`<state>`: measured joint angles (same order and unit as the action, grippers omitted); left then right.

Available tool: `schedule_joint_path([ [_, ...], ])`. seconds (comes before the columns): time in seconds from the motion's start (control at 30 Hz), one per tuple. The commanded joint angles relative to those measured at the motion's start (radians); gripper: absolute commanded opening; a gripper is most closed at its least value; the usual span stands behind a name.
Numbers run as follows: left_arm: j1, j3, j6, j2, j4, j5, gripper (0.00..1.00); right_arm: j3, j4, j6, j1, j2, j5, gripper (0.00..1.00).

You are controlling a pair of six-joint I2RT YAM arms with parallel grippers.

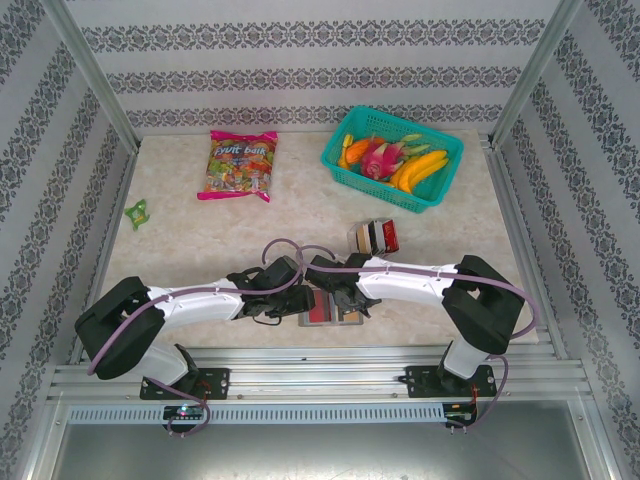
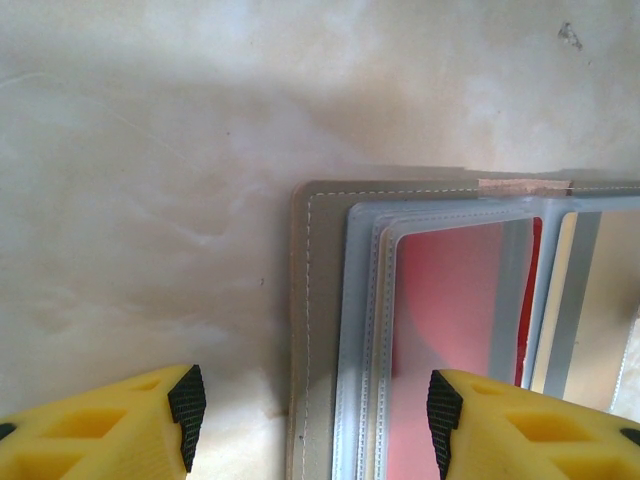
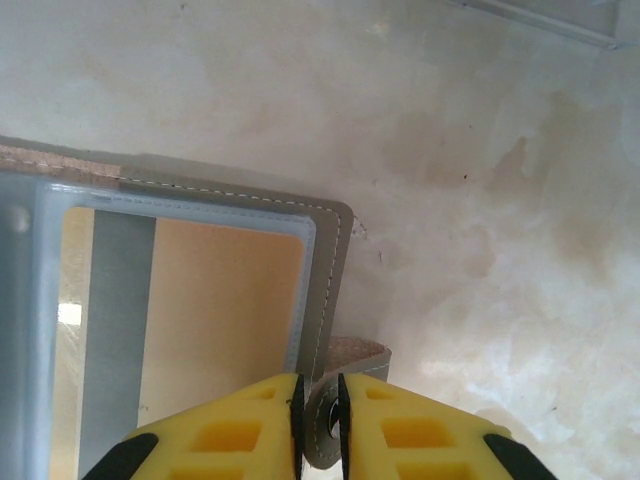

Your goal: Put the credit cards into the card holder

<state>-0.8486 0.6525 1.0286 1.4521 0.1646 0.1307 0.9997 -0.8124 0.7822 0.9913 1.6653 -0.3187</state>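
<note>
holder: dark-gray folding card holder (image 1: 330,308) with tan lining and pale blue-gray window pockets. It lies open and flat on the marbled beige bench (image 1: 200,240) near the front edge, between both arms.
done: a red card (image 2: 450,320) sits behind one clear window of the card holder (image 2: 320,300), so at least one card is in.
left to do: a small fanned stack of credit cards (image 1: 376,237) (tan-silver, black, red) lies on the bench beyond the holder. It is apart from the holder and neither arm touches it.
left pincer (image 2: 313,405): released, yellow fingers spread wide, straddling the holder's outer stitched edge.
right pincer (image 3: 318,410): clenched on the card holder's (image 3: 200,300) strap tab (image 3: 350,350) at the corner, probably pinning it open.
unclear: the orange-tan panel under the right window may be a card or just lining. The card count in the stack is unreadable. The arms cover part of the holder from above.
</note>
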Motion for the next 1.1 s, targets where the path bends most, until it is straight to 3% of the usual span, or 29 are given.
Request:
schedule_joint_path([
  [0.0,0.011,-0.011,0.008,-0.016,-0.012,0.007,0.63,0.015,-0.037,-0.001,0.009,-0.014,-0.031,0.17],
  [0.17,0.011,-0.008,0.009,-0.01,-0.013,0.013,0.63,0.0,-0.029,0.002,0.004,-0.049,-0.021,0.02],
  [0.3,0.013,-0.002,0.011,-0.004,-0.01,0.015,0.64,-0.042,0.011,-0.009,-0.028,-0.113,0.023,0.0],
  [0.4,0.012,0.001,0.011,0.002,-0.012,0.02,0.64,-0.126,0.11,-0.042,-0.092,-0.213,0.135,0.0],
  [0.57,0.013,0.012,0.011,0.022,-0.011,0.036,0.66,-0.389,0.462,-0.014,-0.338,-0.45,0.567,0.0],
  [0.77,0.013,0.009,0.016,0.035,-0.022,0.048,0.67,-0.522,0.569,-0.017,-0.616,-0.607,0.902,0.0],
  [0.87,0.013,0.01,0.017,0.04,-0.024,0.053,0.68,-0.535,0.565,-0.037,-0.683,-0.62,0.991,0.0],
  [1.07,0.013,0.008,0.018,0.045,-0.026,0.06,0.68,-0.546,0.552,-0.054,-0.692,-0.616,0.981,0.0],
])
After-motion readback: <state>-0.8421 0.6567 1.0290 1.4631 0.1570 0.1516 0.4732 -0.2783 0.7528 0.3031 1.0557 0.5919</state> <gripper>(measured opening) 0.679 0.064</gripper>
